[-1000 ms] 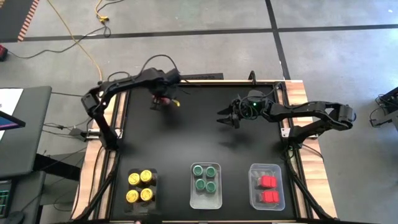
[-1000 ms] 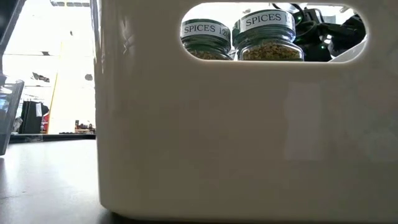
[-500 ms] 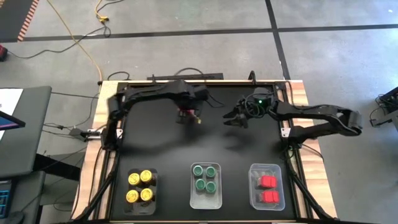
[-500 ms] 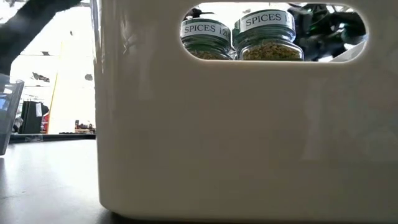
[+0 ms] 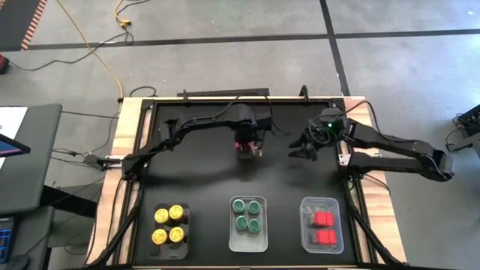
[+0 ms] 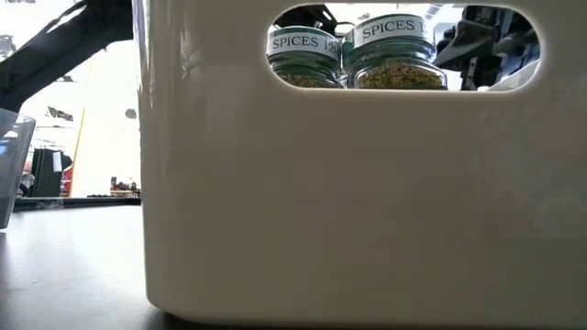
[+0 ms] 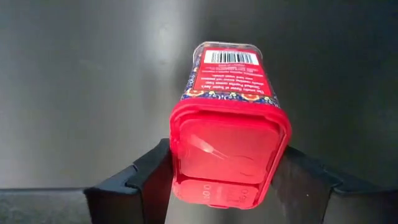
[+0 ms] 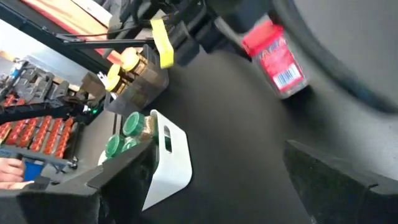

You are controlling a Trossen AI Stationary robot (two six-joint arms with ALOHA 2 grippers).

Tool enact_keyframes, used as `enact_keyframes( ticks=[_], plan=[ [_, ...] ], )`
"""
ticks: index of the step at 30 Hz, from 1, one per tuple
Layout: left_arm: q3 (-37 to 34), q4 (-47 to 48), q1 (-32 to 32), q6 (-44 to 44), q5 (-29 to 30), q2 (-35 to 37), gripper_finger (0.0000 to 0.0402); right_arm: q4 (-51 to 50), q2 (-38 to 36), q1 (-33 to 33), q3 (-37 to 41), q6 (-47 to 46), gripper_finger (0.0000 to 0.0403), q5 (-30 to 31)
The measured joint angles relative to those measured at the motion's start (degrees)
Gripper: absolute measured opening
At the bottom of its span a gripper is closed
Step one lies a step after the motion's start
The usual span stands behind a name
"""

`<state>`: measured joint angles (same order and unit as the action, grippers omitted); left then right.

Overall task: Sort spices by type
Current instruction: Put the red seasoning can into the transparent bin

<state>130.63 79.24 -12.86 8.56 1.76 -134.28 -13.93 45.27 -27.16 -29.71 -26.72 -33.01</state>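
A spice jar with a square red lid (image 7: 227, 155) and a barcode label hangs under my left gripper (image 5: 246, 148), over the middle of the black table's far half. The jar (image 8: 277, 59) also shows in the right wrist view, below that gripper. My right gripper (image 5: 305, 151) stands open to the jar's right, with nothing between its fingers (image 8: 124, 180). Along the near edge, yellow-lidded spices (image 5: 169, 225), green-lidded spices (image 5: 247, 215) and red-lidded spices (image 5: 322, 227) stand upright in three trays. My left gripper pinches the jar at its red lid, one finger (image 7: 149, 174) on each of two opposite lid sides (image 7: 177, 155). The fingers come from above, pointing down. The jar hangs upright below them, lid up, its base toward the table top.
The three trays sit in a row near the table's front edge. In the low view the white tray wall (image 6: 321, 202) fills most of the picture, with green-lidded jars (image 6: 394, 55) seen through its slot. Bare black table lies between the grippers and the trays.
My left gripper has carried the red-lidded jar from the far left of the table toward its middle and a little nearer, the jar hanging below it throughout. My right gripper has drawn back toward the table's right edge, staying open.
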Motion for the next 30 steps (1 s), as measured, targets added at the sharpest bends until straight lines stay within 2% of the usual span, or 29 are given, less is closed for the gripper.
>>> enact_keyframes(
  ticks=[15,23,30],
  plan=[
    [-0.7,-5.5,2.6,-2.0,0.5,0.1,0.0229,-0.7,-1.4,0.0,0.0,1.1,0.0378,0.1],
    [-0.7,-6.3,2.7,-6.5,0.5,0.1,0.023,-0.8,-1.4,0.0,0.0,1.3,0.0378,0.1],
    [-0.7,-6.4,2.7,-7.7,0.4,0.1,0.0269,-0.8,-1.4,0.0,0.0,1.3,0.0378,0.1]
  ],
)
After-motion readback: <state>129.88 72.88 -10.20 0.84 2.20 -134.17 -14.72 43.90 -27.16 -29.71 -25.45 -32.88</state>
